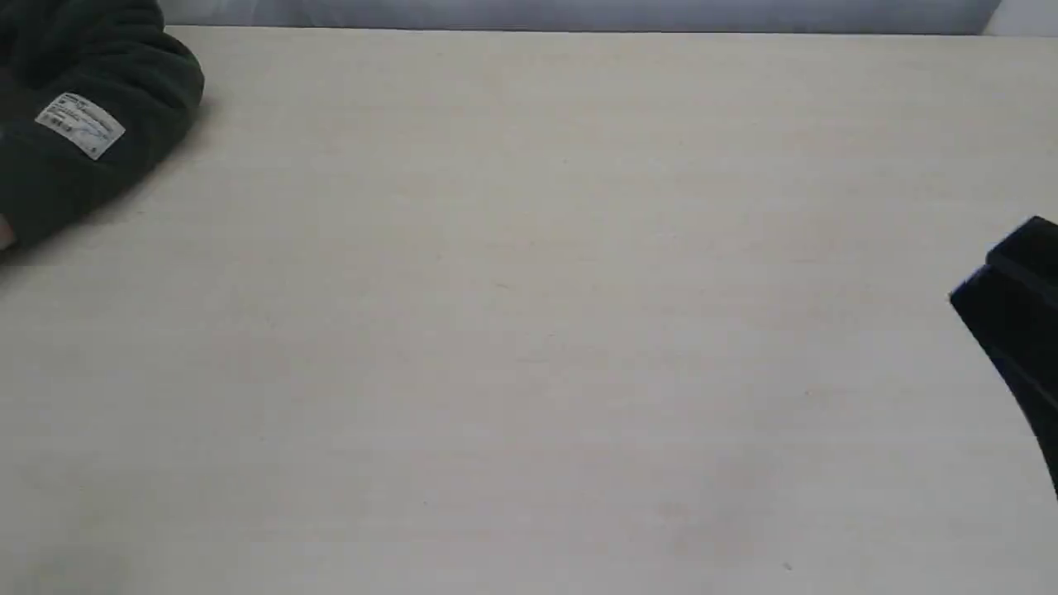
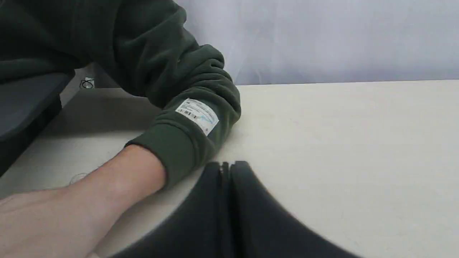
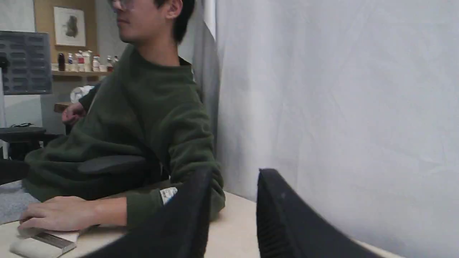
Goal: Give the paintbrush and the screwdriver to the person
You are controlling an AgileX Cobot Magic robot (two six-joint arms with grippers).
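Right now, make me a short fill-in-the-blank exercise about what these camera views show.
The left gripper is ____.
The right gripper is ____.
The person's hand rests on the paintbrush; of the two tools, the ____ shows in no view.
The sleeve is dark ____.
Missing words: shut, open, screwdriver, green.

Left gripper (image 2: 226, 167): two matte black fingers (image 2: 200, 215), broad at the base and tapering to rounded tips, with only a thin seam between them. Right gripper (image 3: 233, 179): same black finish, curved fin-shaped fingers, fine ribbing along one inner face. Right arm (image 1: 1021, 314), at the table's (image 1: 529, 330) right edge: black, angular, blocky, with a faint blue sheen on its upper edges. Too blurred for finer detail.
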